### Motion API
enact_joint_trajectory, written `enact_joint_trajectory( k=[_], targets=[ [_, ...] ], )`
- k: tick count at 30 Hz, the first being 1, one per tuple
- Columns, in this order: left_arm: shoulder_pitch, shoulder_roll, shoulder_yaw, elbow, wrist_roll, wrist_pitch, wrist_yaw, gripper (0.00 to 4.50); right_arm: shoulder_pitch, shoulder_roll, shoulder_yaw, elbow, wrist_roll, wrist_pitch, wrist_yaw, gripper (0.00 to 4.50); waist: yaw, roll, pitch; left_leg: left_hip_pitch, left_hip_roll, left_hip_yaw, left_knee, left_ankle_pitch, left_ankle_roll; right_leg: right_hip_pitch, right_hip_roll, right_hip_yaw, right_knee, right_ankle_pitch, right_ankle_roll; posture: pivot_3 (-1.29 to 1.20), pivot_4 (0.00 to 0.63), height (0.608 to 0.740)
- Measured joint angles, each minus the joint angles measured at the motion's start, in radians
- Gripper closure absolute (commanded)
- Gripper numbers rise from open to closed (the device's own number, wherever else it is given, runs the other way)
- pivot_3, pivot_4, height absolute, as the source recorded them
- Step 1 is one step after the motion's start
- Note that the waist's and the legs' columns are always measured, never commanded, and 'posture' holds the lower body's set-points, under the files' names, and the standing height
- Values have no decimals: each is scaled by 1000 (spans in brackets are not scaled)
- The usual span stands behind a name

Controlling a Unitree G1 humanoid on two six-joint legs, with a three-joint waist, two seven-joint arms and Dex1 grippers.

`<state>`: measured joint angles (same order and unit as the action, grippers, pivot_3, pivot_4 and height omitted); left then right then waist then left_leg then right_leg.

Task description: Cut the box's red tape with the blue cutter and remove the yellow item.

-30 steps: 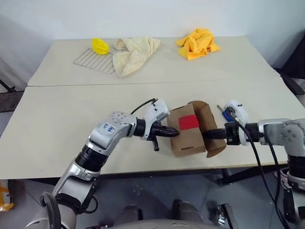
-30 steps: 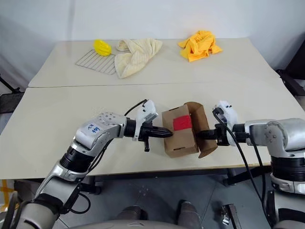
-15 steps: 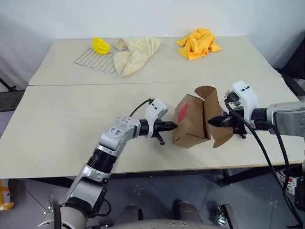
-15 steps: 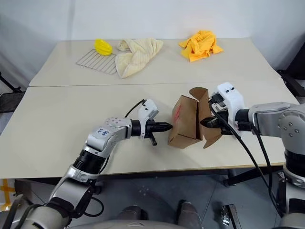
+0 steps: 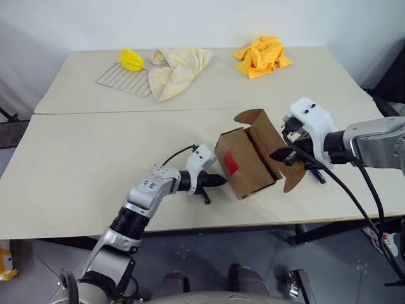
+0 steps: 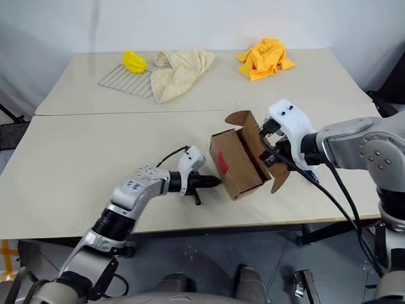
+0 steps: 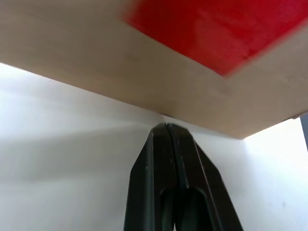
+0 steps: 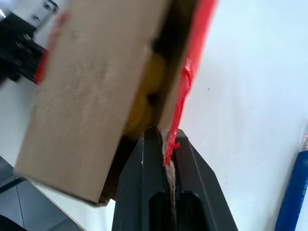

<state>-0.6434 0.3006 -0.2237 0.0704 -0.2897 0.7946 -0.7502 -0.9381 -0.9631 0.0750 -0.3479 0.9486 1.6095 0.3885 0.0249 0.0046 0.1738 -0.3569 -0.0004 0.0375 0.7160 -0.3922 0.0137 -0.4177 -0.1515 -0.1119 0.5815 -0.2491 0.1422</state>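
A: Change against one second back?

B: Box (image 5: 245,163) no longer flat with the red tape (image 5: 230,163) facing up. Now lifted at its right end and rolled, taped face turned toward the left, open flaps up and to the right. Right gripper (image 5: 282,154) higher than before, wrist rolled, jaws clamped on a cardboard flap; in the right wrist view that flap edge, with torn red tape along it, sits pinched between the black fingers (image 8: 144,187).

A: Left side?

B: Left gripper (image 5: 216,181) lower and slightly further left than before, jaws fully closed on nothing, tips just beside the box's near-left lower edge. Contact with the cardboard not resolvable.

A: Meaning for the task?

B: Tape already parted, flaps free. Cutting judged done; tilting looks like a bid to expose or tip out the contents. Removal not yet done.

A: Yellow item?

B: Yellow item (image 8: 144,98) inside the box, seen through the open mouth in the right wrist view, lying just beyond the right fingertips, not touched by them.

A: Cutter?

B: Blue cutter (image 8: 293,192) lying on the table (image 5: 95,164), near the right gripper, to its right, held by neither arm.

A: Risk?

B: Item may roll out uncontrolled if the tilt goes steeper; both grippers currently closed, none free to catch.
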Motion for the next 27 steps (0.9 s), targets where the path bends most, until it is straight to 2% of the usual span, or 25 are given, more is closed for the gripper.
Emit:
enact_joint_trajectory(
  k=[3,8,11,13,19,24,27],
  targets=[
    [-2,29,103,-56,-94,89,-27,4500,-1,0,5,3,-21,0,9,4460,1,0,0,0,0,0,0,0,0,0,0,0,0,0,0,0,150,740],
    [-68,0,252,-120,-281,234,-37,4500,-11,0,23,12,-65,0,33,4460,2,0,0,-1,0,-1,0,0,0,0,0,0,0,0,0,0,150,740],
    [-112,-49,284,-177,-387,290,-37,4500,-17,0,35,22,-91,-1,49,4460,1,0,0,-1,0,-1,0,0,0,0,0,-1,0,0,0,0,150,740],
    [-138,-75,285,-181,-409,294,-19,4500,-18,0,37,25,-105,-1,59,4460,1,0,0,-1,0,0,0,0,0,0,0,-1,0,0,0,0,150,740],
    [-164,-117,143,-115,-307,184,31,4500,-17,4,38,23,-128,0,79,4460,0,0,0,-1,-1,0,0,0,0,0,0,-1,0,0,0,0,150,740],
    [-166,-82,12,-7,-153,19,24,4500,-15,4,34,5,-126,0,80,4460,0,0,0,-1,-1,1,0,0,0,-1,1,-1,0,0,0,0,150,740],
    [-164,-31,-26,-16,-126,-35,-24,4500,13,-19,-7,-12,-91,0,79,4460,3,0,0,-1,-1,1,-1,0,0,-1,0,-1,0,0,0,0,150,740]
  ],
)
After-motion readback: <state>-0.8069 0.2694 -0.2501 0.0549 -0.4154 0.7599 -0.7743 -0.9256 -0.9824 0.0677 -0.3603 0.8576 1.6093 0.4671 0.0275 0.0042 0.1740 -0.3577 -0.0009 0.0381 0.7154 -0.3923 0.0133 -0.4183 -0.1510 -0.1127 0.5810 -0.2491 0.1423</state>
